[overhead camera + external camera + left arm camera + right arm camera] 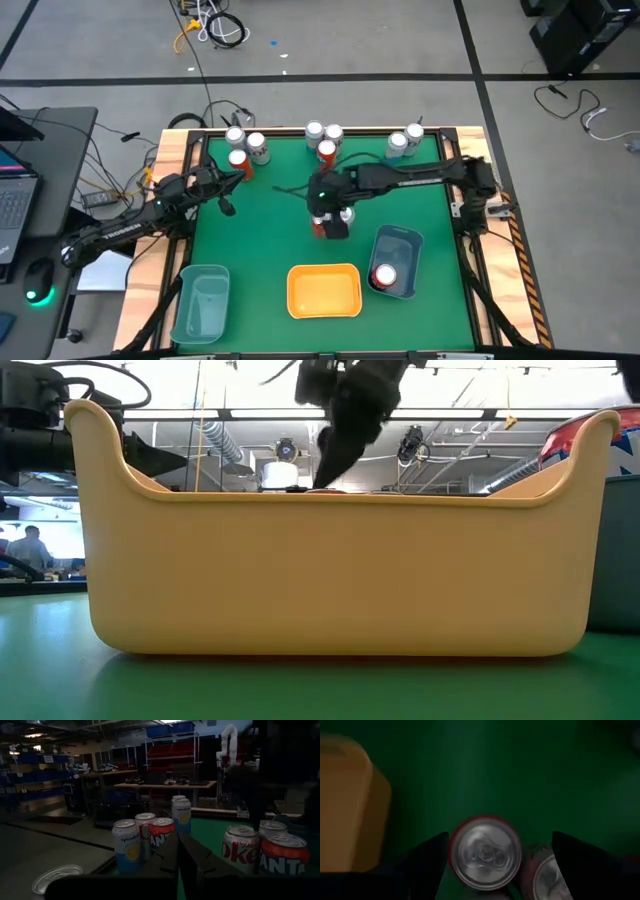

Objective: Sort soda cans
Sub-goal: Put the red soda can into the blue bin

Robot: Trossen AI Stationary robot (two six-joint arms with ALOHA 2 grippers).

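My right gripper point(330, 218) point(501, 839) hangs open at mid-table, pointing down. Its fingers stand on either side of an upright red can with a silver top point(485, 852) point(320, 226). A second can point(547, 881) point(347, 213) stands right beside the red one, partly under one finger. My left gripper point(226, 203) point(177, 862) is shut and empty at the left, facing the cans at the far edge. One red can point(385, 277) stands in the blue bin point(405, 245).
Three clusters of upright cans stand along the far edge point(245, 147) point(325, 138) point(405, 140). A yellow bin point(323, 290) sits at the near centre and fills the low view point(330, 570). A teal bin point(200, 303) sits near left.
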